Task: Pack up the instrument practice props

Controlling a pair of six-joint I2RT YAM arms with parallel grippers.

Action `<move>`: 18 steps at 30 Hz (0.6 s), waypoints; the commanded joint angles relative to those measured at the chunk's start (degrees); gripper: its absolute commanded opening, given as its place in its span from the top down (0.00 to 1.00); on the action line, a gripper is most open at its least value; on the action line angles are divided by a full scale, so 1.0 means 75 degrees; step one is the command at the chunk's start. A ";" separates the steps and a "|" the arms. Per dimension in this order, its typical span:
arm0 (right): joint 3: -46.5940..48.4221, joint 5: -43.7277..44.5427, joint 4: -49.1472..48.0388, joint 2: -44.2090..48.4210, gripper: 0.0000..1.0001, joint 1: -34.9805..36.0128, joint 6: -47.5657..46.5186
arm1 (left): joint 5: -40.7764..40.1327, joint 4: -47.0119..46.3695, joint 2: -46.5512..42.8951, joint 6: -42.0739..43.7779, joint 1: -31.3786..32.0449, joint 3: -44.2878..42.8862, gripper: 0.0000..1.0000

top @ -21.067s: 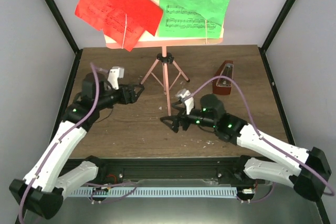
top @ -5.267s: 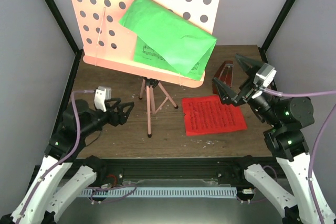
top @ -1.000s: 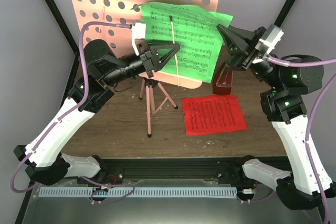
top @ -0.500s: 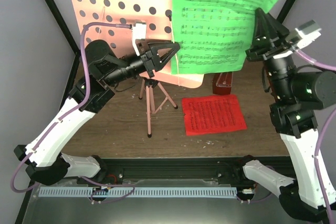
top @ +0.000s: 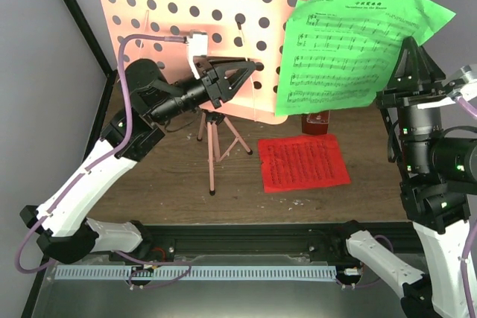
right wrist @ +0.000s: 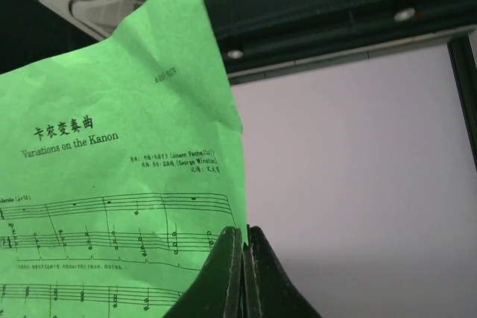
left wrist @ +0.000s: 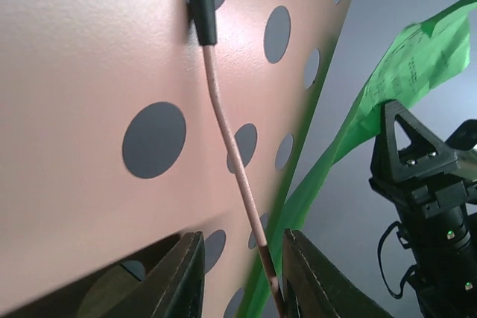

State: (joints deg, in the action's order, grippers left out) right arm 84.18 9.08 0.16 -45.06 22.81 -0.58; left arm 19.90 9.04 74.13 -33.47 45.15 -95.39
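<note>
The pink music stand [top: 156,27] rises at the back left on its tripod [top: 216,139]. My left gripper [top: 250,72] is open at the desk's face. Its jaws stand either side of the thin pink retaining wire [left wrist: 227,124], which sits nearer the right finger [left wrist: 313,273]. My right gripper [top: 409,42] points up at the right, shut on the edge of the green music sheet [top: 350,50], which hangs in the air clear of the stand. The red music sheet [top: 303,162] lies flat on the table. The metronome [top: 317,121] peeks out below the green sheet.
Black frame posts [top: 71,13] stand at the back corners, with grey walls on both sides. The tripod's legs spread over the brown table [top: 164,176] left of the red sheet. The right arm [left wrist: 425,184] shows beyond the desk's edge in the left wrist view.
My right gripper has carried the green sheet up and to the right, off the stand's desk. My left gripper's jaws have parted around the retaining wire.
</note>
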 commanded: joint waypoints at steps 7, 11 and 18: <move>-0.1094 0.0592 0.1649 0.0930 0.99 0.0053 0.0850 | -0.0152 0.0100 -0.0822 0.0209 -0.0003 0.0820 0.51; -0.1690 0.0727 0.2135 0.1328 0.99 0.0053 0.1199 | -0.0136 0.0143 -0.1285 0.0362 -0.0019 0.1312 0.45; -0.3350 0.0585 0.2920 0.2146 0.99 0.0047 0.2501 | 0.0077 0.0181 -0.2162 0.0467 -0.0019 0.2498 0.43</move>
State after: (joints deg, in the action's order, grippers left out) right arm 64.27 13.43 16.78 -31.79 22.81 11.11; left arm 19.59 10.02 61.10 -31.11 45.15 -81.10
